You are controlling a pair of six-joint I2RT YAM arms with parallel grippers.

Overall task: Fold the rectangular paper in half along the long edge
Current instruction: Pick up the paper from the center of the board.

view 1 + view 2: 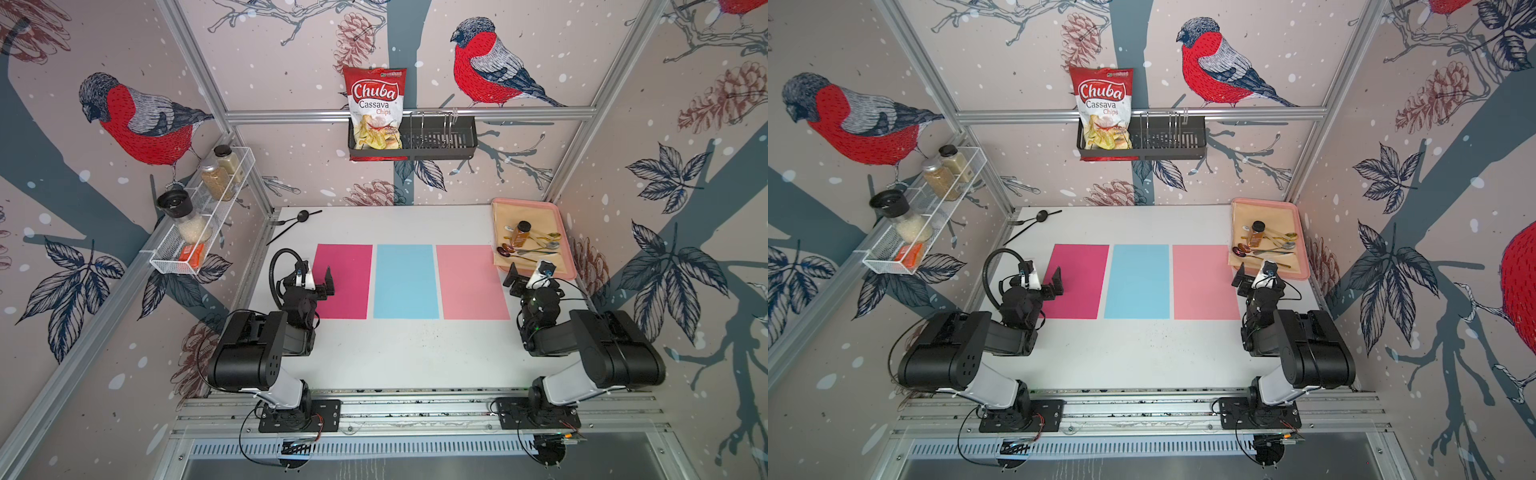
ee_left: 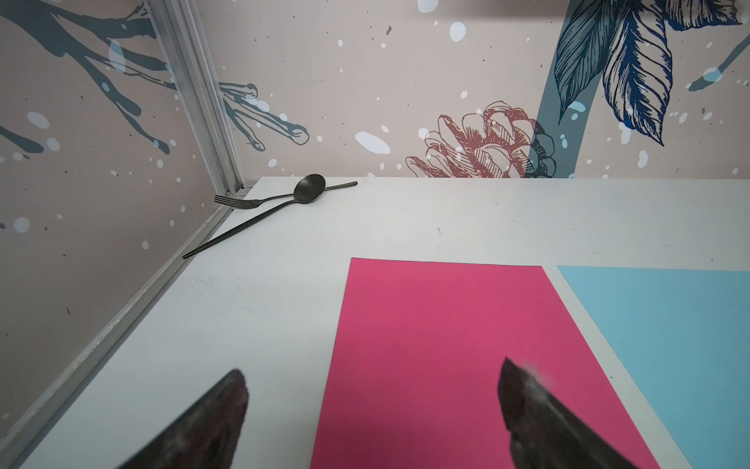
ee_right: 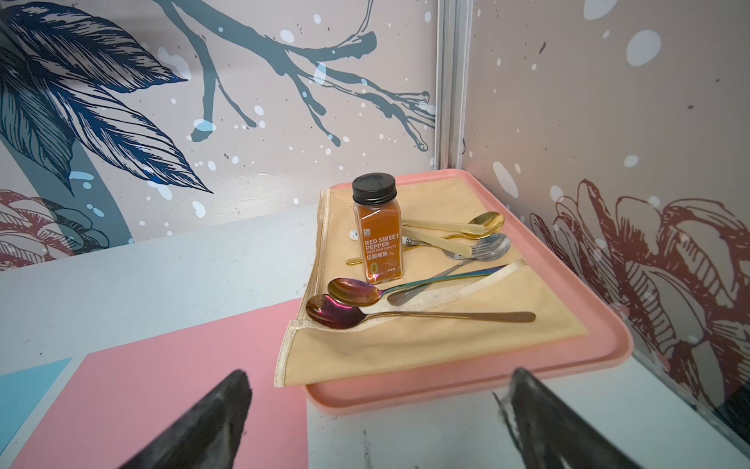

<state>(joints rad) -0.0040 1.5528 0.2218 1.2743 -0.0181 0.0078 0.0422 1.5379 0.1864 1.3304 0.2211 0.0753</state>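
A: Papers?
B: Magenta paper (image 1: 343, 281), blue paper (image 1: 405, 281) and light pink paper (image 1: 471, 281) lie flat, unfolded, side by side on the tabletop (image 1: 415, 353).
A: Tools?
B: Left tool (image 2: 373, 371): jaws wide apart, empty, straddling the magenta paper's outer long edge. Right tool (image 3: 380, 374): same spread, empty, at the light pink paper's outer edge, by the pink tray (image 3: 608, 357).

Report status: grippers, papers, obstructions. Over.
Left gripper open, empty, over magenta paper edge. Right gripper open, empty, by tray. Blue paper, light pink paper also flat, unfolded. Tray crowds light pink paper's far corner.
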